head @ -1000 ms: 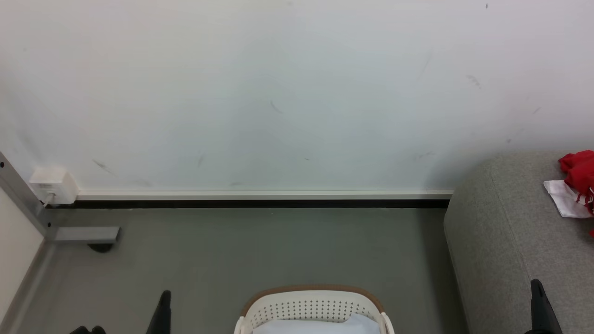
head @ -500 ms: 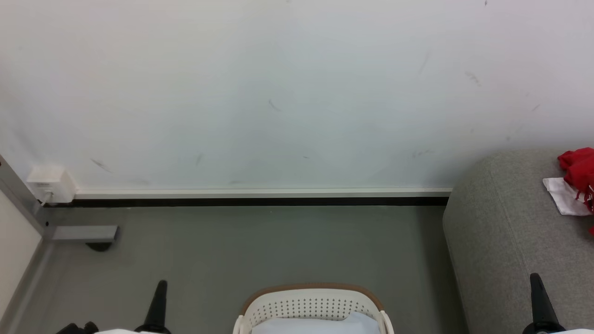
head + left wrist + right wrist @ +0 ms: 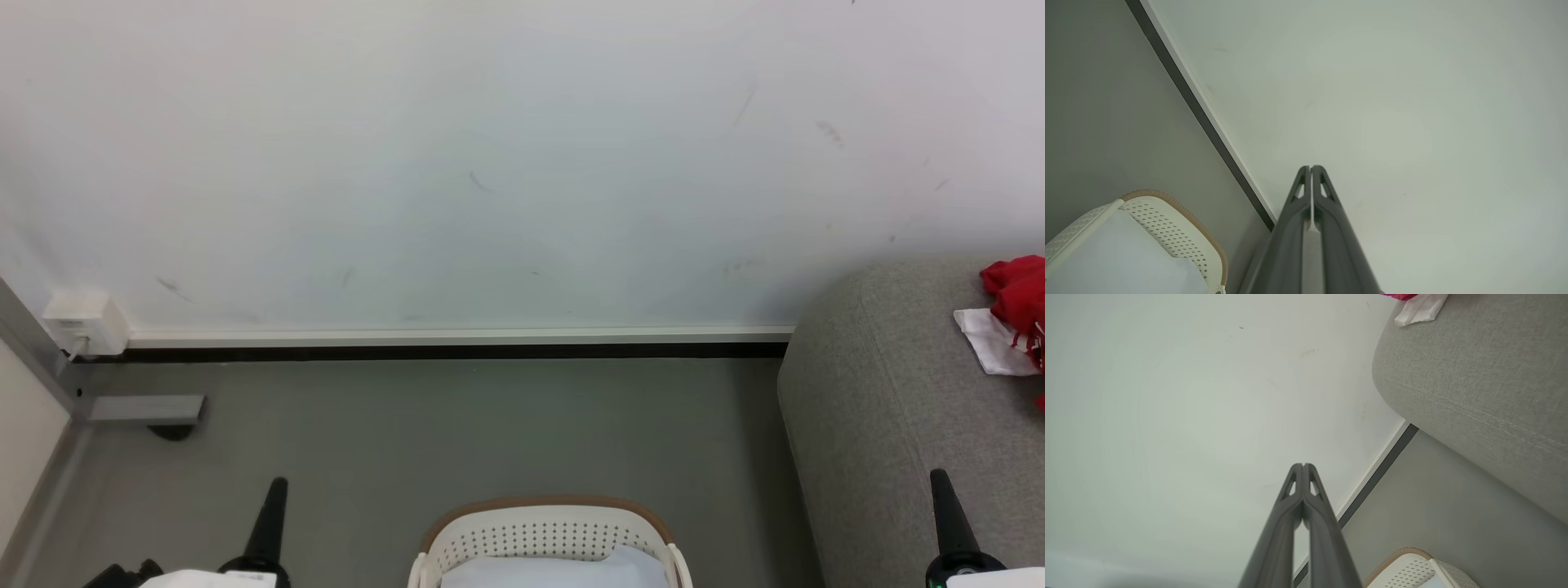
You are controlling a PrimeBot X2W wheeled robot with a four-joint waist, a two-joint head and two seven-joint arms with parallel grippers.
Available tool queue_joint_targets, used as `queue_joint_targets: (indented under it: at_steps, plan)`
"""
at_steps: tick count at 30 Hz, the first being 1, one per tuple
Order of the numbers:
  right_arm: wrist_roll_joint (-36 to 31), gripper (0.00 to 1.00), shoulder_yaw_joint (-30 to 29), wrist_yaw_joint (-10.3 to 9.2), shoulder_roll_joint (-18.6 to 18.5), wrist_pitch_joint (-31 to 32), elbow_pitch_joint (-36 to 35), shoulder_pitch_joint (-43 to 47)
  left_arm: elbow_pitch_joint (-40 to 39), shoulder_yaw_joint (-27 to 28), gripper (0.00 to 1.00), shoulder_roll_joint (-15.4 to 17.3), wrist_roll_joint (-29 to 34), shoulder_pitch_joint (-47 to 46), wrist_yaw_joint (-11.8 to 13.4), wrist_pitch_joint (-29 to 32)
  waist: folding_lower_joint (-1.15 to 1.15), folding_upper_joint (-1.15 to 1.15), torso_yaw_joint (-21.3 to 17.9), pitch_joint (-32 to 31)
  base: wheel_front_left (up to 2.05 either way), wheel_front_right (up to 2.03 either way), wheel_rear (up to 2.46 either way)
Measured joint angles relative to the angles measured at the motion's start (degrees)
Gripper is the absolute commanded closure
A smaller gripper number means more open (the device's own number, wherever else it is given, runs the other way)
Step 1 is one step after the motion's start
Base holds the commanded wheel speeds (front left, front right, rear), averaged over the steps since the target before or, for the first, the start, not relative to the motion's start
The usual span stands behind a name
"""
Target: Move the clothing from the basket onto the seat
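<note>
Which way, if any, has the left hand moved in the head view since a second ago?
Yes. The left hand has risen up the view: its tip was below the far rim of the basket and is now above it.

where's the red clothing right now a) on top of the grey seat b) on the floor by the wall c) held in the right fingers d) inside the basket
a: the red clothing lies on the grey seat, well apart from the basket.
</note>
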Motion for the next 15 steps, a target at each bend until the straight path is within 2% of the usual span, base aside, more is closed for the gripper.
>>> queue_joint_targets:
  at_steps: [15]
  plan:
    - [7.6,1.00,-0.1,0.00,-0.1,1.9,-0.1,-1.3,-0.5,1.3,1.00,-0.1,-7.0,-1.1,-1.0,1.8,0.00,0.00,-0.2,0.4,0.00,0.00,0.00]
